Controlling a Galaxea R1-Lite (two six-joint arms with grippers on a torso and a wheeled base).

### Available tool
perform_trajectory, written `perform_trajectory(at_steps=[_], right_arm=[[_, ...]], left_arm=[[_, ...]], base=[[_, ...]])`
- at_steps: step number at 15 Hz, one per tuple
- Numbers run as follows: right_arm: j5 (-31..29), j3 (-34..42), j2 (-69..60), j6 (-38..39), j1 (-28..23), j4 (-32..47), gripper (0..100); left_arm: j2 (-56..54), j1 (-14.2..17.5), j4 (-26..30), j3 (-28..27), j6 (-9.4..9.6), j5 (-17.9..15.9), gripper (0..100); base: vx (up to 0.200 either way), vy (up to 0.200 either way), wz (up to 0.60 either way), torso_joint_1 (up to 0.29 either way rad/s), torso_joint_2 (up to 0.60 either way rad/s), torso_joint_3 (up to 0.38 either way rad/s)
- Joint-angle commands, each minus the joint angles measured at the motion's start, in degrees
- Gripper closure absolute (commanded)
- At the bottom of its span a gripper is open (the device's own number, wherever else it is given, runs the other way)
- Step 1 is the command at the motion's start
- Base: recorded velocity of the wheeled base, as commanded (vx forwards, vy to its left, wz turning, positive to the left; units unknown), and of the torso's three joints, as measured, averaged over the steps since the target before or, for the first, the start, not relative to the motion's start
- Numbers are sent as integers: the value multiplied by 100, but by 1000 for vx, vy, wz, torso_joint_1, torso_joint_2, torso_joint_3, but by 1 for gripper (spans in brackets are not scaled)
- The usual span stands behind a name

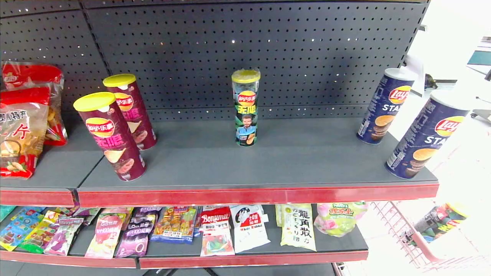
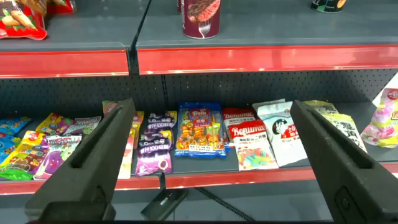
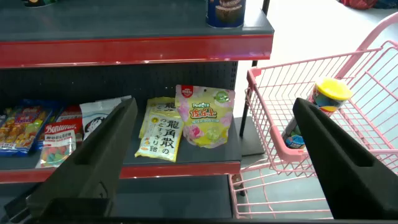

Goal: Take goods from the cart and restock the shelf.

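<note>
The pink wire cart (image 1: 399, 226) stands low at the right of the shelf, holding a yellow-lidded chip can (image 1: 441, 220). That can (image 3: 326, 96) also shows inside the cart (image 3: 280, 146) in the right wrist view. On the upper shelf board (image 1: 249, 165) stand two maroon cans (image 1: 111, 138), a green-black can (image 1: 246, 107) and two blue cans (image 1: 429, 134). My right gripper (image 3: 214, 102) is open and empty, level with the lower shelf, left of the cart. My left gripper (image 2: 211, 104) is open and empty, facing the lower shelf's snack bags.
Red snack bags (image 1: 23, 119) fill the upper shelf's left end. Several flat candy and snack packets (image 1: 215, 230) lie along the lower shelf (image 1: 253, 260). Red lips edge both boards. A wide bare stretch lies between the green-black can and the blue cans.
</note>
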Motion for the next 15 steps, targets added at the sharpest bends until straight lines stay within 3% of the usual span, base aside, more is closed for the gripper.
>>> perform_trajectory(at_steps=[1, 2, 15], right_arm=[[1, 0, 2, 0, 1, -2, 0], [1, 0, 2, 0, 1, -2, 0], [1, 0, 2, 9, 1, -2, 0]], left_arm=[[5, 2, 0, -9, -3, 1, 0], [5, 2, 0, 0, -3, 1, 0], [5, 2, 0, 0, -3, 1, 0]], base=[[0, 0, 0, 0, 0, 0], [0, 0, 0, 0, 0, 0], [0, -200, 0, 5, 2, 2]])
